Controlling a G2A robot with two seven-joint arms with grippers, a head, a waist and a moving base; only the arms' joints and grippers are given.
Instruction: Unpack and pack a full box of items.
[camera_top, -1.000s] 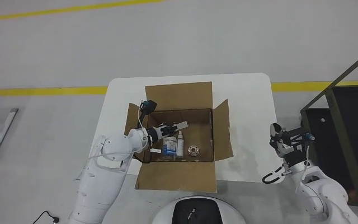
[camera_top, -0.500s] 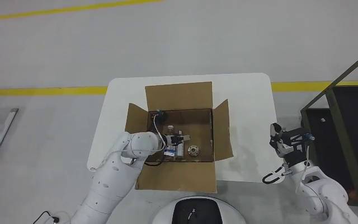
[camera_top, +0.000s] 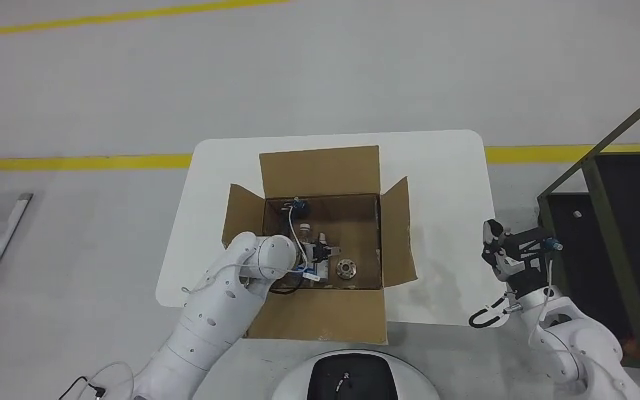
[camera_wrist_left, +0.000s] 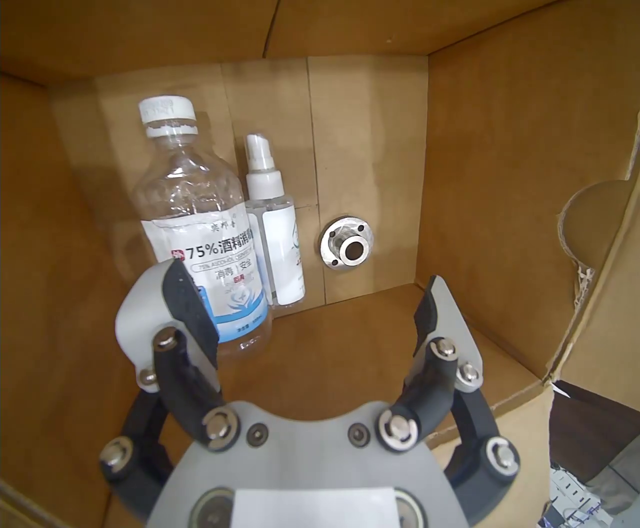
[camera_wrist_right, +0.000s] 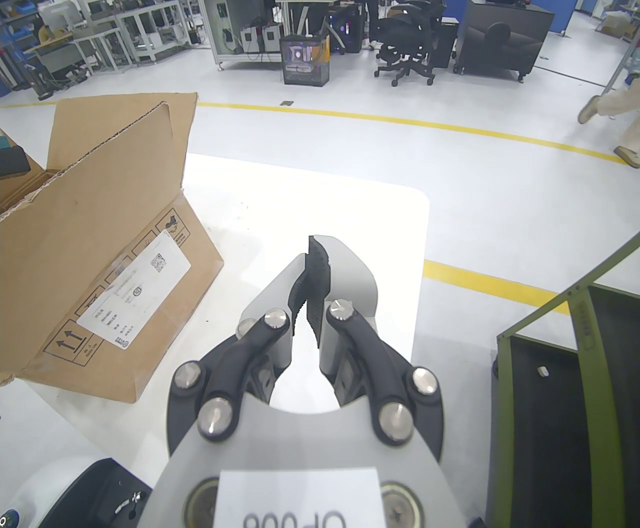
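The cardboard box (camera_top: 320, 170) sits in the middle of a white table (camera_top: 440, 190), its four flaps folded outward and its top open. The left arm reaches down into the box. The left gripper (camera_wrist_left: 305, 295) is inside, with its two black-padded fingers spread wide apart and nothing between them. It points at the things lying on the box floor, close to the wall on the robot's side. One finger pad overlaps the label of the largest item in the wrist view; whether it touches cannot be told. The right gripper (camera_wrist_right: 315, 260) is past the table's right edge, well apart from the box. Its fingers are pressed together with nothing between them. The largest item in the box is a clear plastic bottle (camera_wrist_left: 200, 225) with a white cap and a white and blue label. Touching its side lies a slimmer clear spray bottle (camera_wrist_left: 272, 225) with a white nozzle. Just beside that, apart from it, rests a small round metal ring (camera_wrist_left: 346, 246) with a hole through its centre.
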